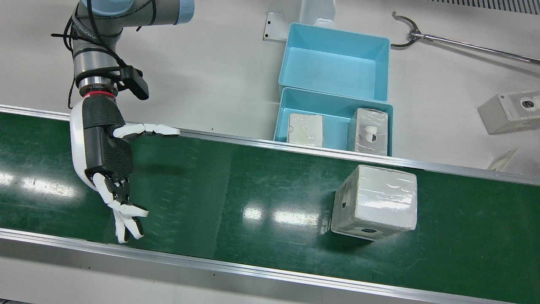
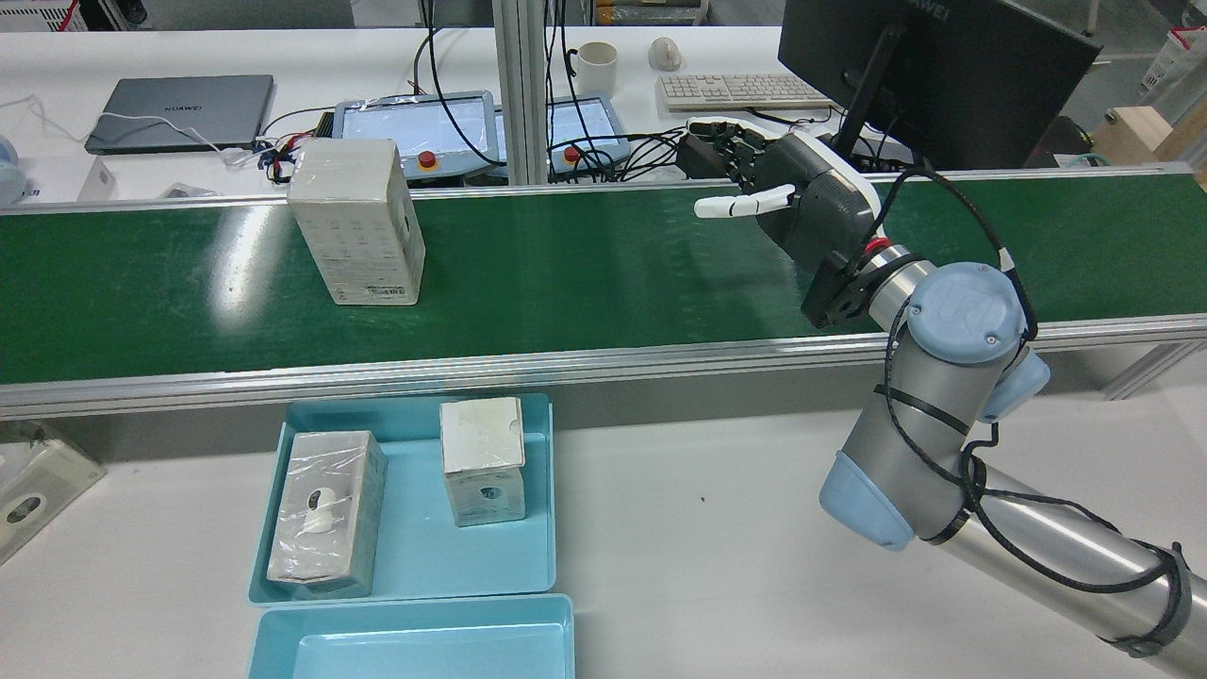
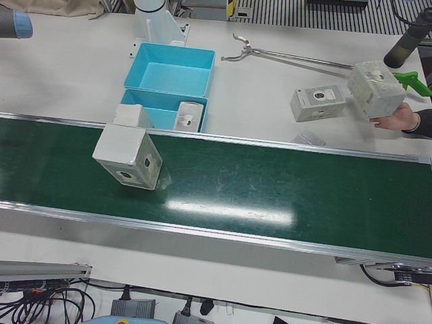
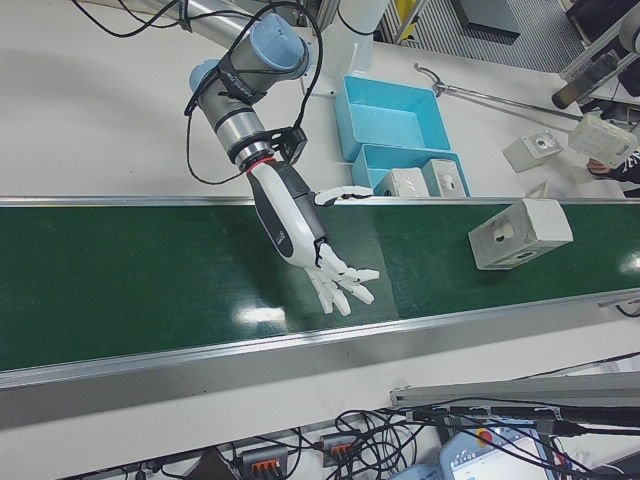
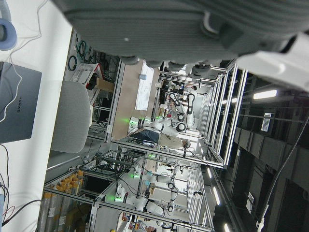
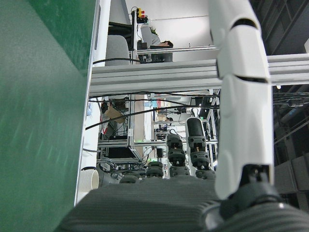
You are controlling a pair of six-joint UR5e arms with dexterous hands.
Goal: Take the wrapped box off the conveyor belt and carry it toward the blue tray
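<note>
The wrapped box [image 1: 375, 202] sits on the green conveyor belt [image 1: 236, 198], flat on its base, just in front of the blue tray [image 1: 334, 122] that lies beside the belt's far rail on the white surface [image 1: 202, 71]. That tray already holds two wrapped boxes [image 1: 305, 129], and a second, empty blue tray [image 1: 335, 63] touches it on the robot's side.

The right hand [image 1: 103, 152] hangs over the belt, well apart from the wrapped box, its fingers [image 1: 126, 221] spread and holding nothing; the thumb points out toward the box's end of the belt.

The left hand [image 5: 193, 29] shows only in its own camera, as a dark palm edge, and its fingers are spread.

At the surface's far corner a person's hand [image 3: 403, 120] holds another box [image 3: 376, 89].
</note>
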